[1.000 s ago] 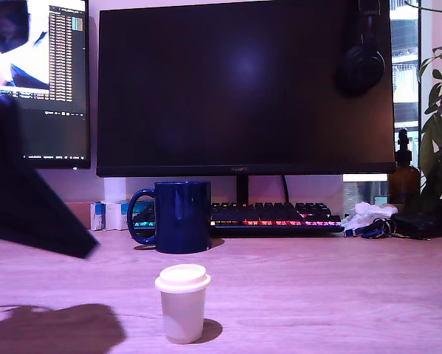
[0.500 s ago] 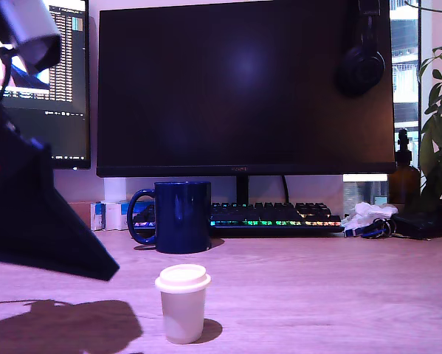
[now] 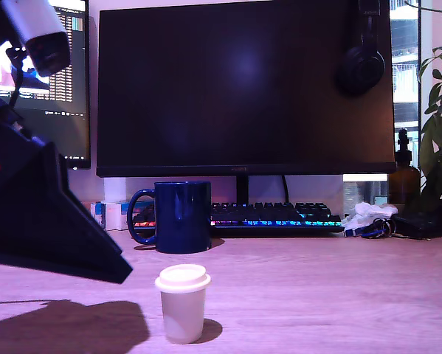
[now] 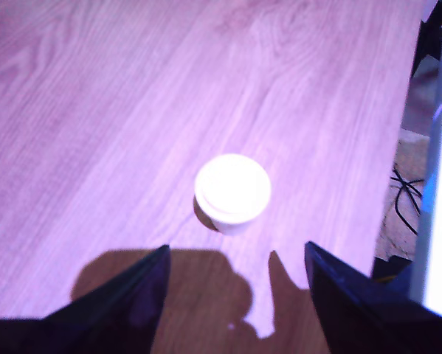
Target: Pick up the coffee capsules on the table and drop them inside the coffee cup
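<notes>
Fingers (image 4: 117, 302) of the gripper (image 4: 235, 291) stand spread wide with nothing between them; in the wrist view you see the two dark tips on either side of the cream capsule (image 4: 232, 192), which sits upright on the table (image 4: 95, 110) just ahead of them and apart from both. Compared with the earlier exterior frames, you find the dark finger wedge (image 3: 54, 228) reaching further in from the exterior view's left, its tip now closer to the capsule (image 3: 182, 302) but still short of it, and its shadow on the wood has spread the same way. The capsule itself and the cup (image 3: 180, 216) have not shifted.

You see the cup standing upright behind the capsule, well apart from it, handle toward the exterior view's left. Only this one capsule is visible to you; a blue one does not appear in either view, and the cup's inside is hidden.

Behind the cup lies a lit keyboard (image 3: 272, 215) beneath a large dark monitor (image 3: 243, 88), with headphones (image 3: 361, 63) hung on its upper corner. A second screen (image 3: 58, 74) is partly covered by the arm. At the exterior view's right stand a brown bottle (image 3: 403, 177), a plant (image 3: 438, 125) and some crumpled white material (image 3: 364, 215). No object lies between the fingers and the capsule.
</notes>
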Action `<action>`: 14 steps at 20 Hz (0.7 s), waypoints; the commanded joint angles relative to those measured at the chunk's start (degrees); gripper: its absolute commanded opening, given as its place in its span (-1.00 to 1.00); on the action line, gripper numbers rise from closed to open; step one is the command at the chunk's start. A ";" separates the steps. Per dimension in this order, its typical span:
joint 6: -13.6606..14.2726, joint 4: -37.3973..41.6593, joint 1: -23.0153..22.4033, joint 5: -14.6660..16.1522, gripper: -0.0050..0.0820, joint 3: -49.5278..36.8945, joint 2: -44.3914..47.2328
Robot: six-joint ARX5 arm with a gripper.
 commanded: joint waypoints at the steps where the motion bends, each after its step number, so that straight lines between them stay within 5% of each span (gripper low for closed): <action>1: 0.61 1.16 0.09 0.28 0.33 -0.96 1.92; 14: 0.04 2.82 0.02 0.90 0.33 1.51 10.45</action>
